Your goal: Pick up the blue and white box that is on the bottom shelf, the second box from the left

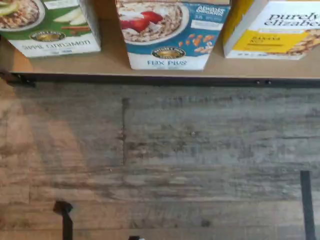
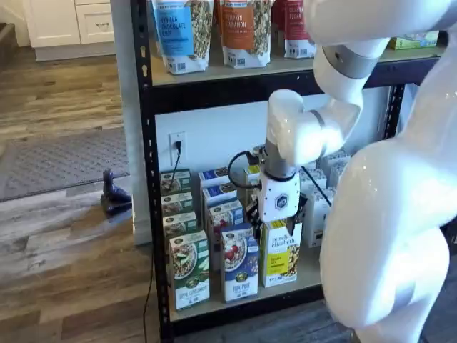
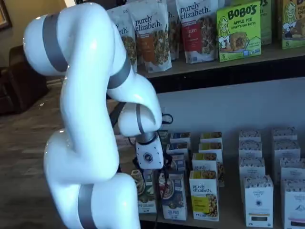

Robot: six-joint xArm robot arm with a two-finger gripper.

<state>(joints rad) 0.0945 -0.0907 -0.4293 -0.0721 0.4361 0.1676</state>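
here, gripper: the white body [image 2: 278,202] hangs in front of the bottom row of boxes in both shelf views [image 3: 149,153]; the black fingers are too dark and too hidden to read, so wide or narrow cannot be told.
gripper height: just above the tops of the front boxes, over the floor in front of the blue box.
cable: a black cable [image 2: 239,168] loops off the wrist beside the gripper.
blue box: the blue box [image 2: 240,263] stands upright at the front edge of the bottom shelf, untouched; blue upper part with a bowl and red berries, white lower part reading "flax plus" in the wrist view [image 1: 170,35]; partly behind the arm in a shelf view [image 3: 174,196].
green box: just beside the blue box on one side [image 2: 189,270], with a small gap between them [image 1: 50,25].
yellow box: a "purely elizabeth" carton [image 2: 280,252] on the blue box's other side, also apart from it [image 1: 272,30].
bottom shelf: pale tan board [image 1: 112,57] with a black rail along its front; more boxes stand in rows behind the front ones [image 2: 314,275].
floor: grey wood planks [image 1: 200,145] in front of the rack.
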